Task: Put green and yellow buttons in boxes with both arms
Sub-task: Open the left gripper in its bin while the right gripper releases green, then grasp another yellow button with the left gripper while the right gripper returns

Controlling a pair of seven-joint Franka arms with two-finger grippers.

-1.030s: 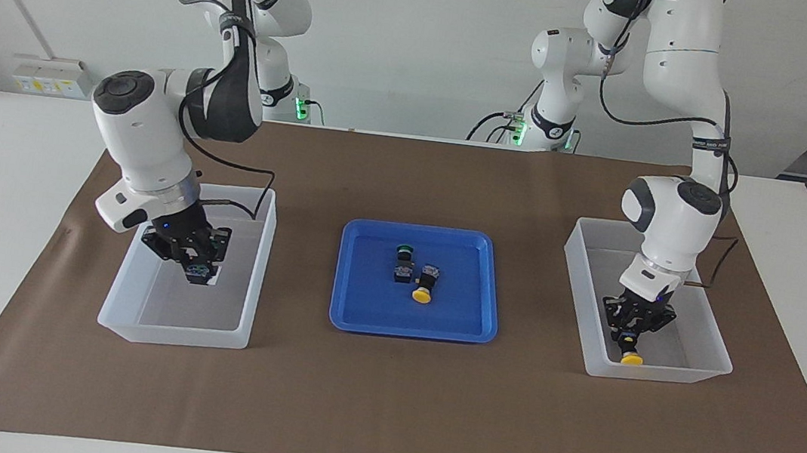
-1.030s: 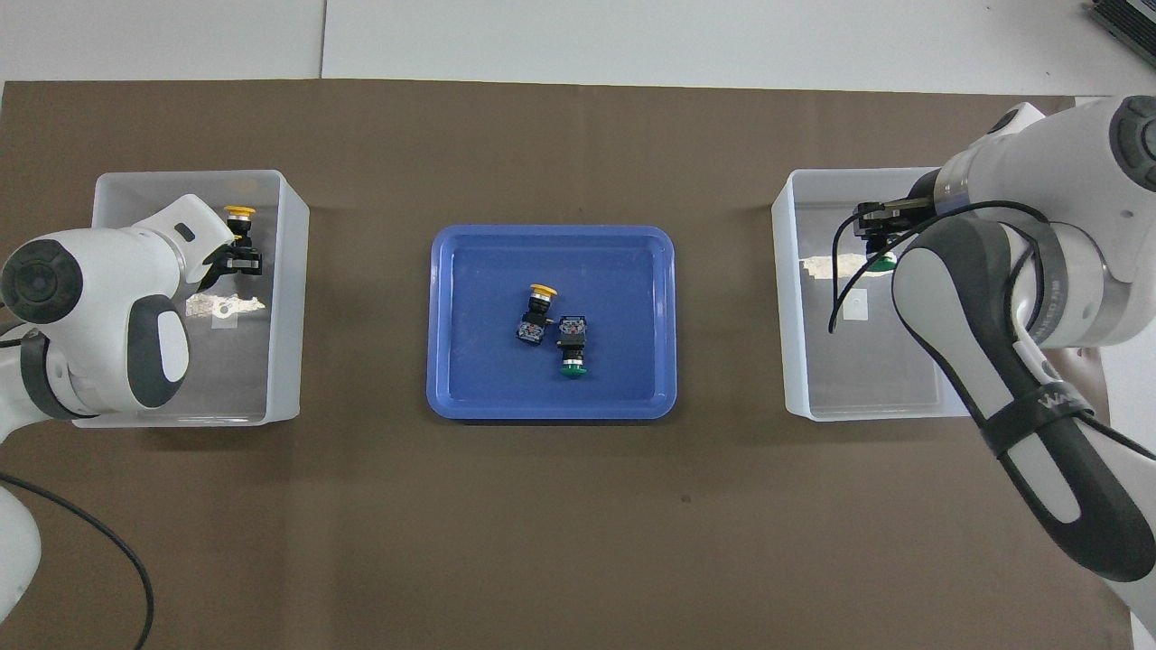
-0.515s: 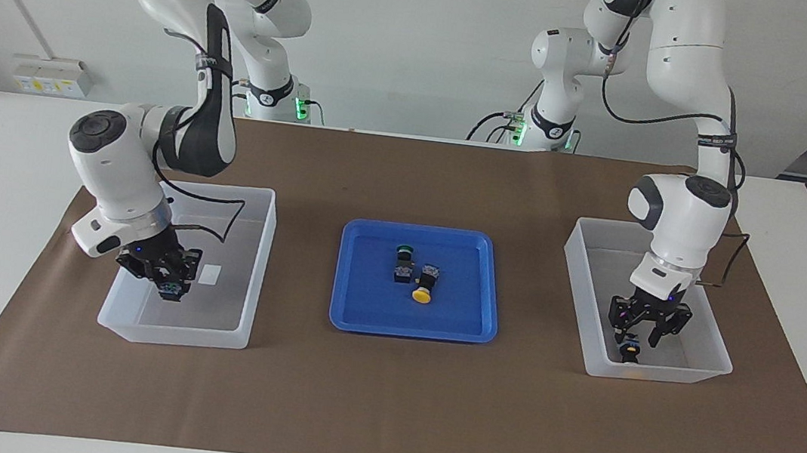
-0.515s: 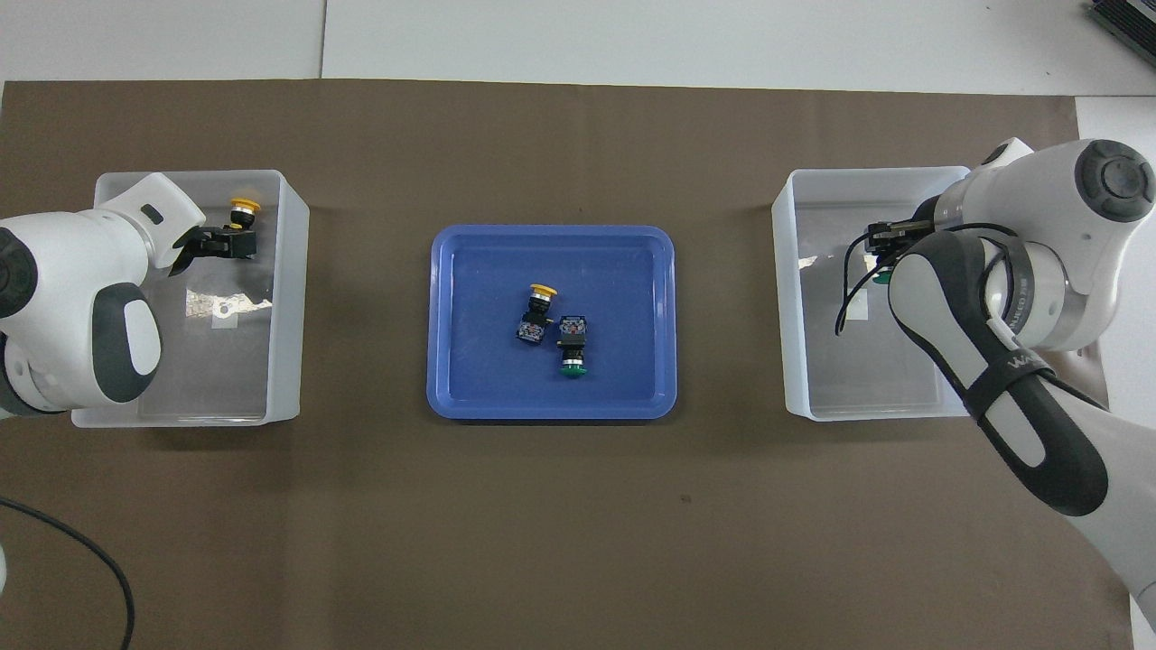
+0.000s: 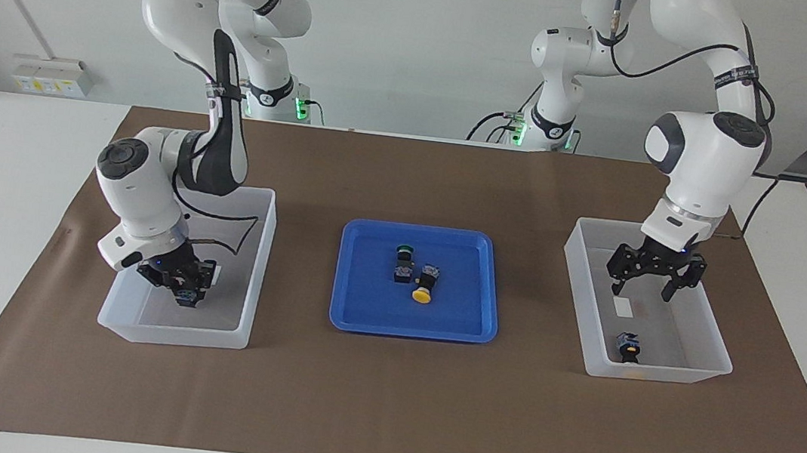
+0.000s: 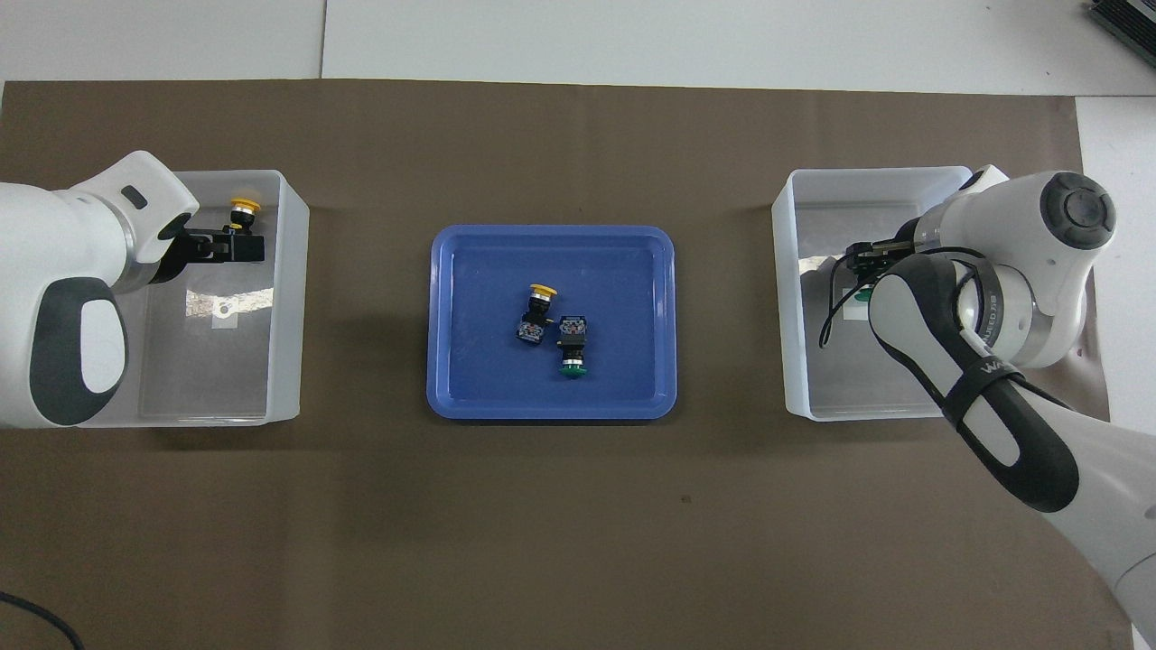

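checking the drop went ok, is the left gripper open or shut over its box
Open. The left gripper hangs above the clear box with its fingers spread apart, and the yellow button lies loose on the box floor below it.

Blue tray [image 6: 452, 271] holding a yellow button [image 6: 535, 311] and a green button [image 6: 571, 346], clear boxes [image 6: 287, 298] at either end.

One camera sits high across the table, facing the robots, with the blue tray [image 5: 412, 326] mid-frame. The other looks steeply down from above the robots' end. Both share that tray [image 6: 551, 408] and the two flanking boxes.
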